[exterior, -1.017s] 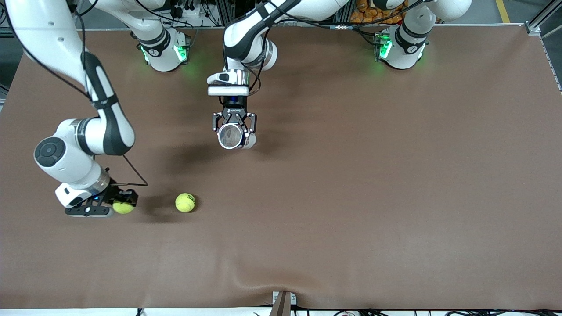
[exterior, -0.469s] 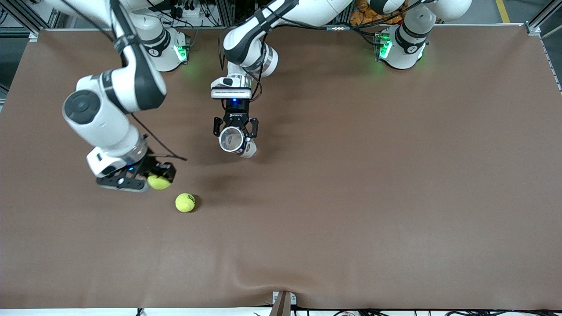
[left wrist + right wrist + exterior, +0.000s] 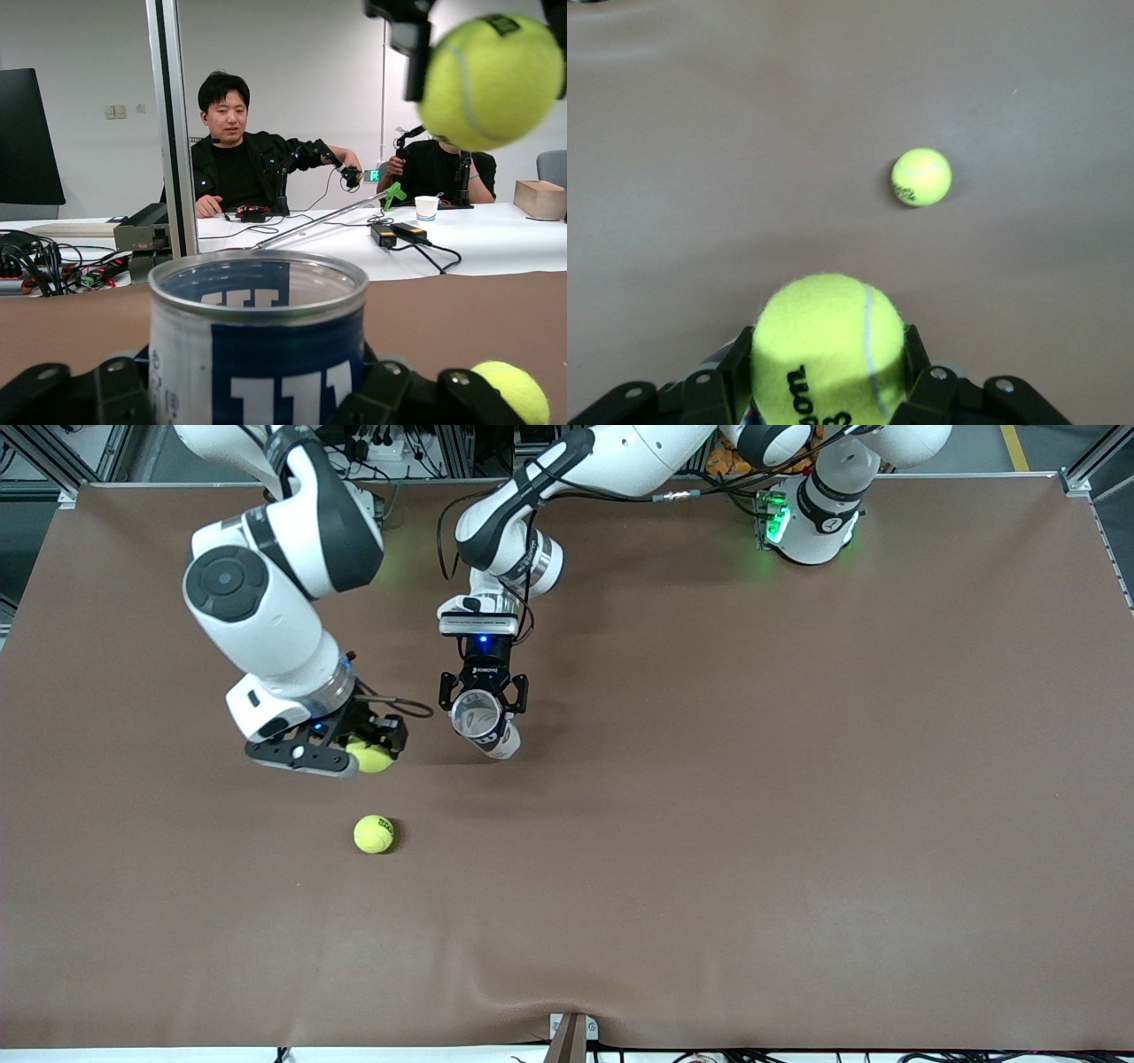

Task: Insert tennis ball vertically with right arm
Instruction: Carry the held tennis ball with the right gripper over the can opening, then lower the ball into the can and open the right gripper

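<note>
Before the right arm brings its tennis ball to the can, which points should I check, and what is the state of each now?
1. Right claw shut on the held tennis ball: ok.
2. Left claw grips the can: ok.
3. Can mouth open, nothing seen inside: ok.
4. Held ball over the mouth: not ok, it is beside the can, toward the right arm's end.
5. Can upright: cannot tell.
6. Spare tennis ball lies apart on the table: ok.

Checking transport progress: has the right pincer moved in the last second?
Yes. The right pincer, shut on a ball, has risen past the loose ball, toward the can.
</note>
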